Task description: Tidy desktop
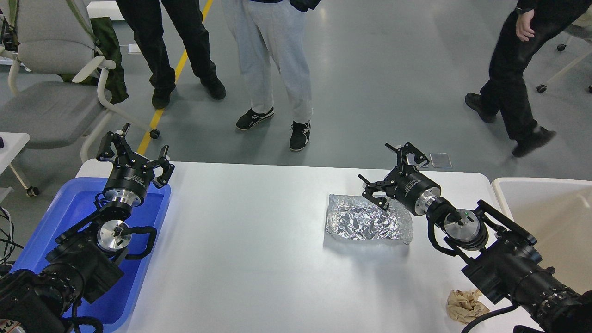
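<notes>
The white desktop (249, 240) fills the middle of the head view. A crinkled silver foil bag (365, 224) lies flat on it, right of centre. My right gripper (386, 169) hovers open well above the bag's far right corner, nothing between its fingers. A crumpled tan paper wad (465, 305) sits near the front right edge, partly behind my right arm. My left gripper (134, 148) stands open over the far end of the blue tray (69, 203), holding nothing.
A beige bin (550, 217) stands off the table's right end. A grey office chair (51, 88) is at the far left. Three people stand on the floor beyond the table's far edge.
</notes>
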Action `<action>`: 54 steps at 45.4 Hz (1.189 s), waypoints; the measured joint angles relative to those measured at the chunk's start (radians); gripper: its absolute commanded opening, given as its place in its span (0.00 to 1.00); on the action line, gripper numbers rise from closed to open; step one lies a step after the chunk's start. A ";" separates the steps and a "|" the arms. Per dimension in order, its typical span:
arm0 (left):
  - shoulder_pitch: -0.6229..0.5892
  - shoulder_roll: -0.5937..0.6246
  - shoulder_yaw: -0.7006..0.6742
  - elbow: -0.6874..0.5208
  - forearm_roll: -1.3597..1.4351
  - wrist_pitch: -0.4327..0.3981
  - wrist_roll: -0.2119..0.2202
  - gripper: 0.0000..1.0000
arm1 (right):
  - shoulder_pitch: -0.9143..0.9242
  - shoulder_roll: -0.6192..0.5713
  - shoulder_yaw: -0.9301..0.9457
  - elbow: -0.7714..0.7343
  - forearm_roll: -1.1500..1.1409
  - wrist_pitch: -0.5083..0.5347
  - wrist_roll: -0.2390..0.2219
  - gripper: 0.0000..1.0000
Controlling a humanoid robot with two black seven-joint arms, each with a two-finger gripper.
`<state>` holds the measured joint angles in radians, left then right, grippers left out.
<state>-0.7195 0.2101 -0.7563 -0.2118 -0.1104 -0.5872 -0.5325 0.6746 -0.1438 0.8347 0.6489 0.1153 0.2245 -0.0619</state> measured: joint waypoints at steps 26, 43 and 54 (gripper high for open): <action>0.000 0.000 0.000 0.000 0.000 0.001 -0.003 1.00 | -0.004 0.000 -0.020 0.002 -0.015 0.000 0.001 1.00; 0.000 0.000 0.000 0.000 0.000 0.001 -0.003 1.00 | 0.032 -0.009 -0.085 -0.003 -0.061 -0.002 -0.001 1.00; 0.000 0.000 0.000 0.000 0.000 0.001 -0.003 1.00 | 0.071 -0.023 -0.113 -0.005 -0.159 0.000 -0.001 1.00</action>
<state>-0.7195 0.2102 -0.7562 -0.2117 -0.1105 -0.5859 -0.5354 0.7459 -0.1664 0.7212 0.6439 -0.0435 0.2243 -0.0625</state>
